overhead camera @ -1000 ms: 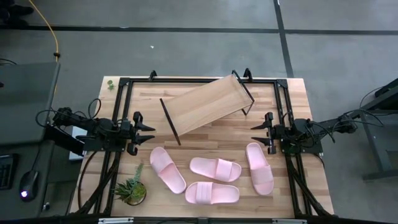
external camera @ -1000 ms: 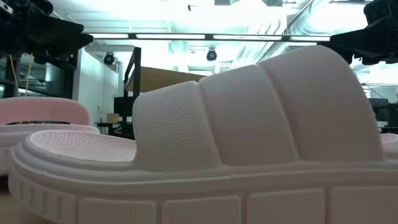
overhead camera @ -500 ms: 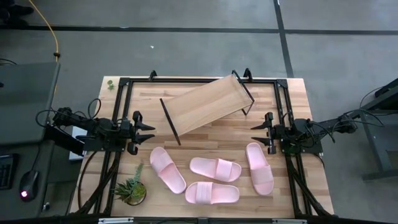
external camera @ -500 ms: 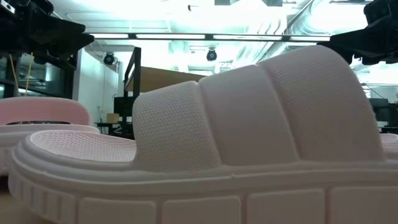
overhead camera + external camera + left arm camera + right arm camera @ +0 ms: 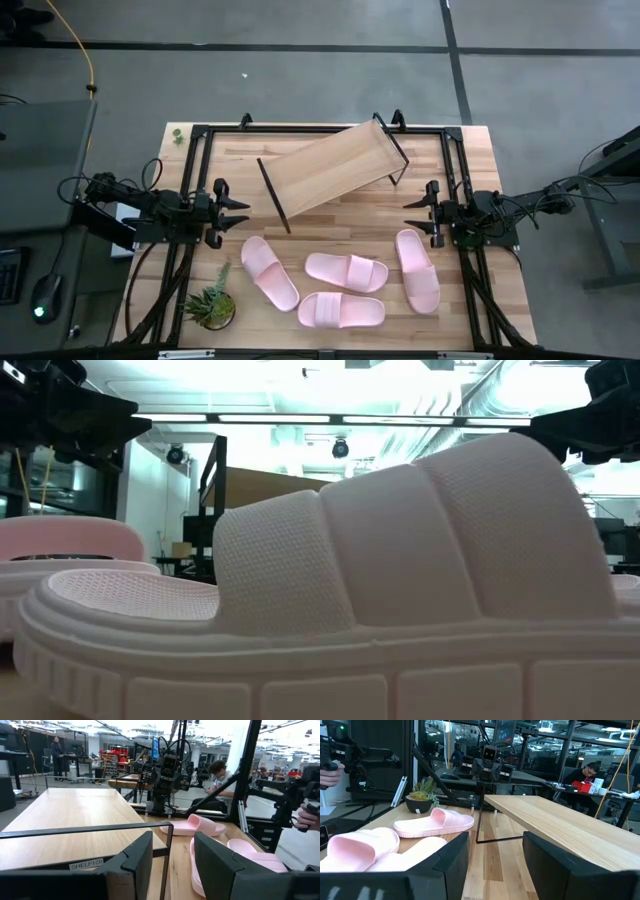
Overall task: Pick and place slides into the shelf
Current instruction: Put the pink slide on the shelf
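Nothing has moved since the earlier frames: both arms wait at the counter's (image 5: 470,140) edges. Left end effector (image 5: 240,213), at middle left, and right end effector (image 5: 412,213), at middle right, each stand parted and hold nothing. Four pale pink foam slides (image 5: 343,270), with wide ribbed straps and open toes, lie scattered across the lower half of the counter. Above them, the slanted light-wood shelf (image 5: 325,168) on its thin black frame sits bare, angled toward the upper right.
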